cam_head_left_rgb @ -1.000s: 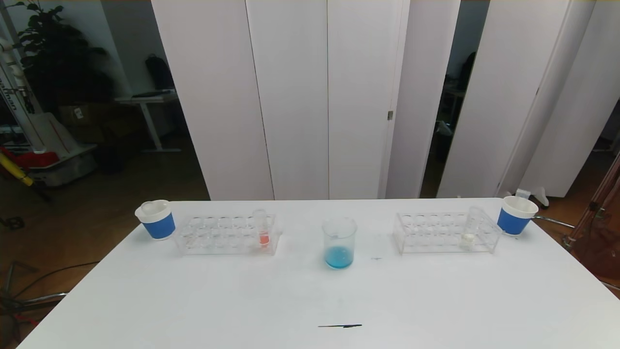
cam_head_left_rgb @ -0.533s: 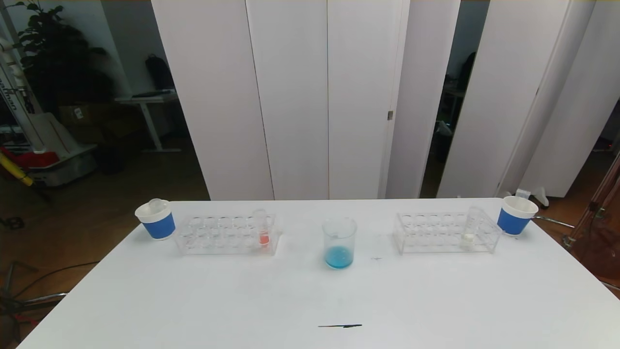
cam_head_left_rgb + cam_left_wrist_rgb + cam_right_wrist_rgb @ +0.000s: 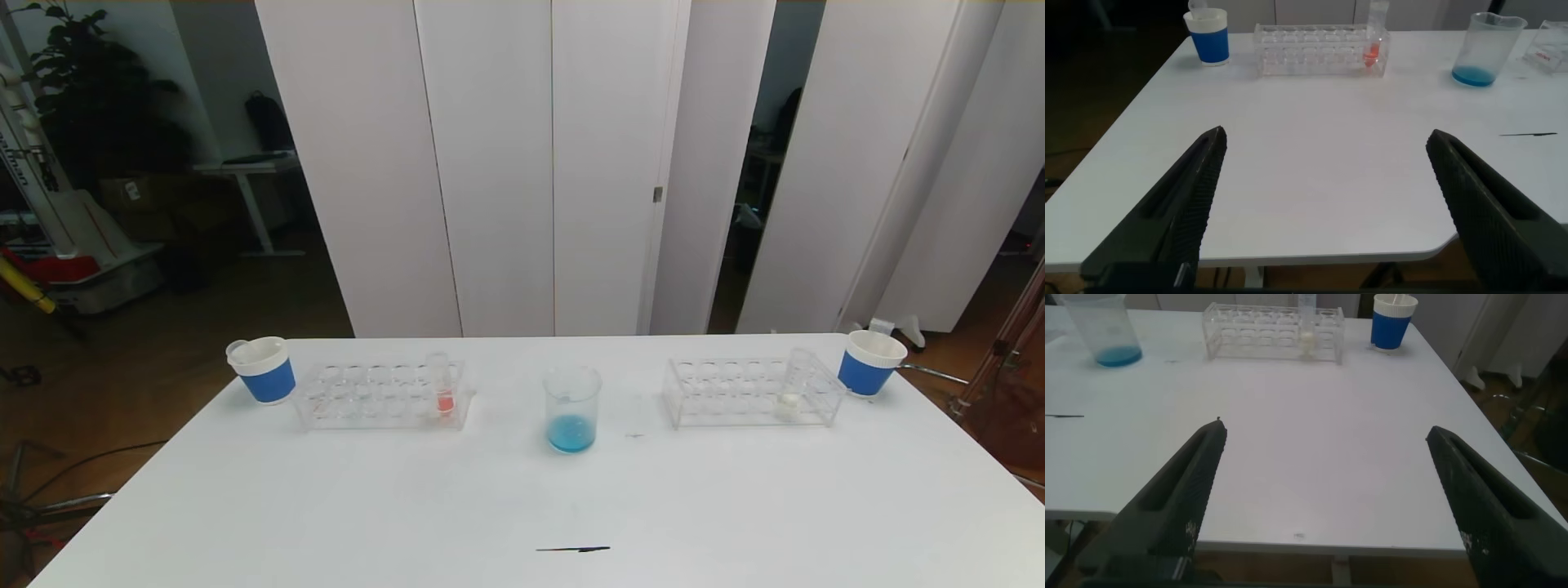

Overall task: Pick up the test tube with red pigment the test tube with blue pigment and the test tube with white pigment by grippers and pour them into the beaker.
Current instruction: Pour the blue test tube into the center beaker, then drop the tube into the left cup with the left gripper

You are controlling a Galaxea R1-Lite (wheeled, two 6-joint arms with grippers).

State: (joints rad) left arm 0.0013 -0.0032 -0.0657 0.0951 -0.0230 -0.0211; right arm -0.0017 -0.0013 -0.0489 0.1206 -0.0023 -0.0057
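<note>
**Both arms hanging back, everything lined up along the far edge**

The left tool (image 3: 1323,204) and right tool (image 3: 1327,498) are sitting released near the desk's (image 3: 522,506) front edge, grasping nothing. The clear lipped beaker (image 3: 571,408), holding blue liquid, is standing centred between two clear racks, probably so either arm reaches it. The white-pigment tube (image 3: 790,392) is waiting upright in the right rack, the red-pigment tube (image 3: 442,385) in the left. Lots of bare room up front.

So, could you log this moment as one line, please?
beaker: blue liquid inside | red tube: racked | white tube: racked | left gripper: open, idle | right gripper: open, idle
</note>
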